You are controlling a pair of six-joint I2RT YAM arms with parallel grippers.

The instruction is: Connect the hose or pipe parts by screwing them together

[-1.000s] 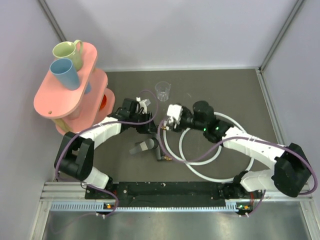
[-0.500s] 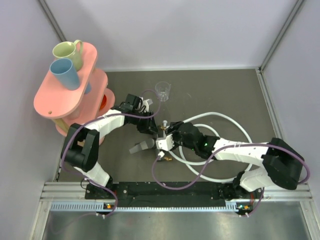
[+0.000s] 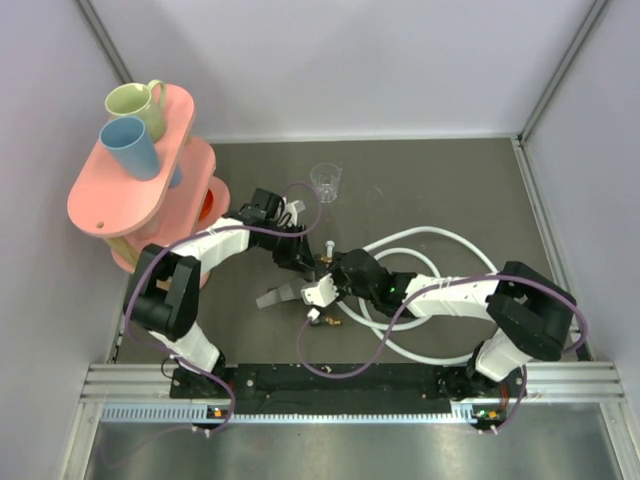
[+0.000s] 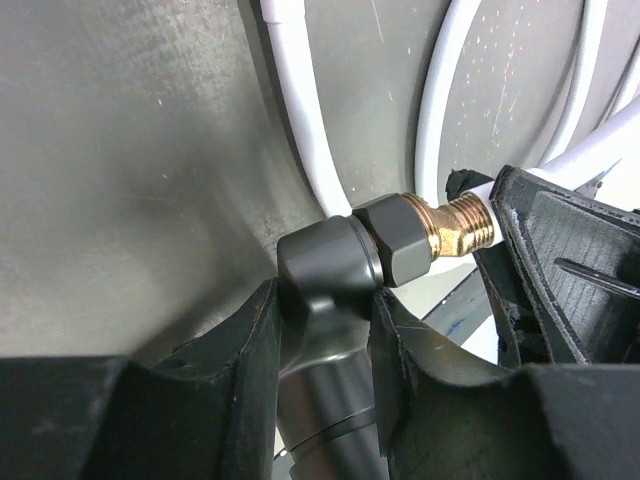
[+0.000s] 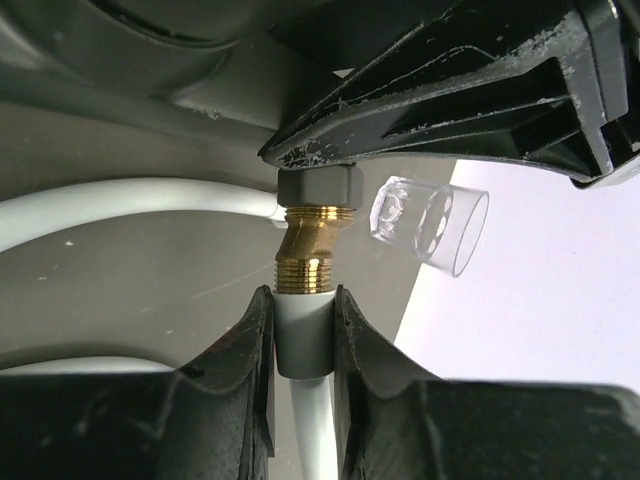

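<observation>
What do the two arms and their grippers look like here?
The left arm and right arm are white shell links with black joint housings, thin purple cables looping alongside each. The left gripper and right gripper are black two-finger units: tapered matte plastic fingers, edges scuffed with pale specks.

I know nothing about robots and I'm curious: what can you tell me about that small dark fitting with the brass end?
The fitting is small, dark grey and smooth, with a hexagonal nut and a bent, threaded brass elbow at one end. The left gripper clamps its dark body. The brass tip meets the pale hose end, which the right gripper pinches; how far it is screwed in cannot be told.
</observation>
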